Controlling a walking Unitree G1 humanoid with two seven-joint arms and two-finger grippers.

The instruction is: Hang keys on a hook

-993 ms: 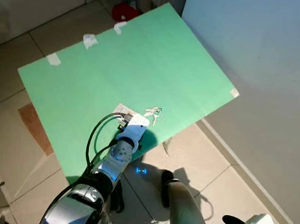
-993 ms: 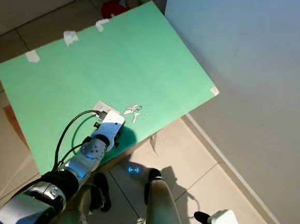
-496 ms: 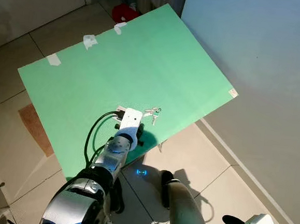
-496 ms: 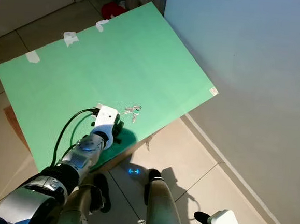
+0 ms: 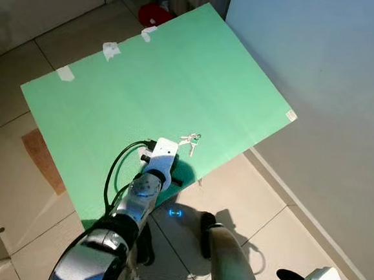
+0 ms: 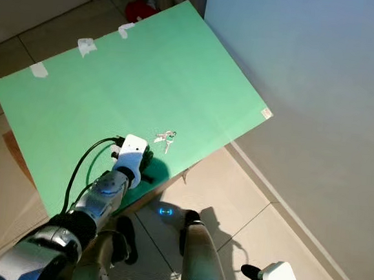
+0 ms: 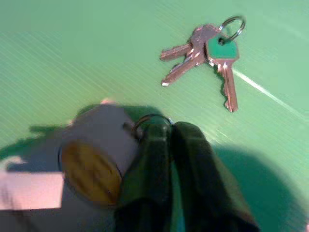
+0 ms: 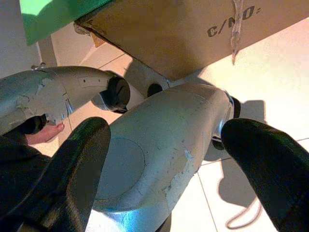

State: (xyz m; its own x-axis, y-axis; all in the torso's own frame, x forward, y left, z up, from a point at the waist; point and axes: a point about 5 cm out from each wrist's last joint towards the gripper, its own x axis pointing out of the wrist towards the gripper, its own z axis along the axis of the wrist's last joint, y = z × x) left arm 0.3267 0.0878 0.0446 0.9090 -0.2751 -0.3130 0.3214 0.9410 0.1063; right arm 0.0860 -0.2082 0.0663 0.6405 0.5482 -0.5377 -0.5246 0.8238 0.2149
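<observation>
Since a second ago left gripper has mostly just turned in place on the green board, ending just short of the keys; keys themselves haven't shifted. Keys lie flat on board near its front edge, just beyond the gripper tip, apart from it. Left wrist view shows fingers pressed together, holding a grey hook base by a thin wire loop at the fingertips. Keys look light, rigid metal, slippery, lying flat, so hard to pinch off the surface; best hold probably the ring or the green-capped key head, which sits a bit proud. Bunch will swing loosely once lifted. Wrist view gives three keys, ring and cap colour; the eye views give only a pale speck but show board layout, tape bits, wall. Right gripper hangs low by the leg, fingers spread wide, empty; right wrist view shows cardboard box under the board.
</observation>
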